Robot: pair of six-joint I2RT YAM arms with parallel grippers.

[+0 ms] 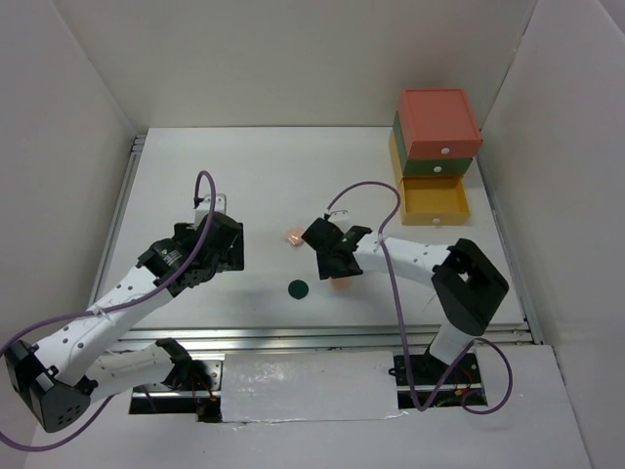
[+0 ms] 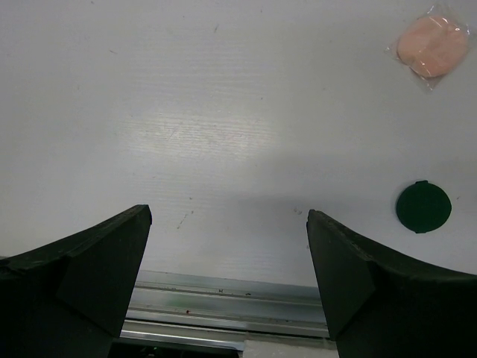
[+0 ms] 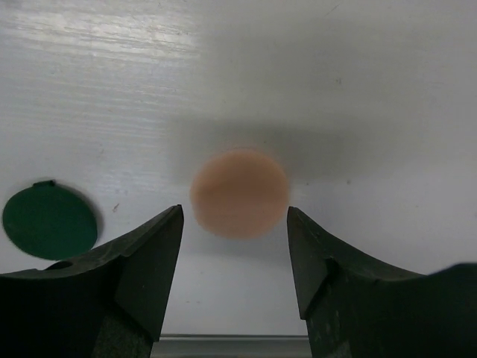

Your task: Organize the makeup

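Peach in colour, a round flat compact lies on the white table, right in the gap between the two black fingers of the right gripper. The jaws of this gripper stand open about as wide as the compact, one at each side of it, and they do not hold it. Whether either finger touches its edge I cannot tell, because the compact is blurred in the right wrist view. In the top view the peach compact shows only as a small part under the tip of the gripper.

A dark-green round compact lies flat on the table to the left of the peach one, near it but apart. Farther from the arm bases, a pink round compact in a clear wrapper lies just beside the right gripper, on its left.

The left gripper hangs over bare table on the left side, well apart from all three compacts. Its jaws are wide open and there is nothing between them. In its wrist view the pink one is at the upper right and the dark-green one at the right, and a metal rail of the table edge runs between the fingers.

At the far right corner stands a stacked drawer box, red on top, green in the middle, yellow at the bottom. The yellow drawer is pulled out.
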